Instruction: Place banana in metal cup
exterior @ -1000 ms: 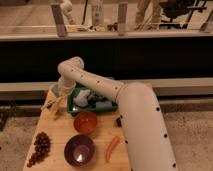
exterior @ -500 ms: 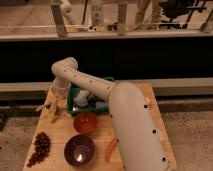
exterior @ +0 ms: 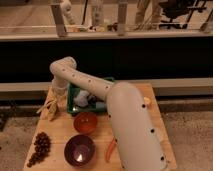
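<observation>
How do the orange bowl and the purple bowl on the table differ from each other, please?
The orange bowl is smaller and sits mid-table, while the purple bowl is wider and sits nearer the front edge. The orange bowl is bright, the purple one dark with a light glint inside. Both are round and upright. The gripper, at the table's left edge, touches neither.

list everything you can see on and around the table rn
banana: one, pale yellow with brown streaks, left rear of the table, at the gripper
green bin: one, rear centre, holding pale rounded items
orange bowl: one, centre
purple bowl: one, front centre
grapes: one dark red bunch, front left
orange-red carrot-like piece: one, right of the purple bowl
wooden table: one, light tan
arm: one, white, reaching from front right to rear left
gripper: one, at the banana, left rear
</observation>
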Controlling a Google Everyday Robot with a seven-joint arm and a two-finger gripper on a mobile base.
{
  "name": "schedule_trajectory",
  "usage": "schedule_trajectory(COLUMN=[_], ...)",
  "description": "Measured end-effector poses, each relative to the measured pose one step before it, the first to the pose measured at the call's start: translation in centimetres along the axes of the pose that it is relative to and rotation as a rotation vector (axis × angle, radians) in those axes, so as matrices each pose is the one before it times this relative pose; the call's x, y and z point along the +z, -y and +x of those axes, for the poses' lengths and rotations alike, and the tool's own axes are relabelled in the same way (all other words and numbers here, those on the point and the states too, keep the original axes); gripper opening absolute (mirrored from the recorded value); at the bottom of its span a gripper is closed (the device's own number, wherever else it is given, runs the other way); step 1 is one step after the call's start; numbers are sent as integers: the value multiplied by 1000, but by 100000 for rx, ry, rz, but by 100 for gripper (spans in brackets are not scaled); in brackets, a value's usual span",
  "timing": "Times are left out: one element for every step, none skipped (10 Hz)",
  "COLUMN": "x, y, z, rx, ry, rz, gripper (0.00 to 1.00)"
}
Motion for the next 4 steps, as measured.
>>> schedule_trajectory(x=[-320, -436, -568, -597], y=[-24, 9, -90, 53], z=[-237, -352, -253, -564], rx=[-490, -605, -738, -1034], ry=[415, 49, -1296, -1192], rz=[47, 477, -33, -115], gripper=[78, 78, 78, 78])
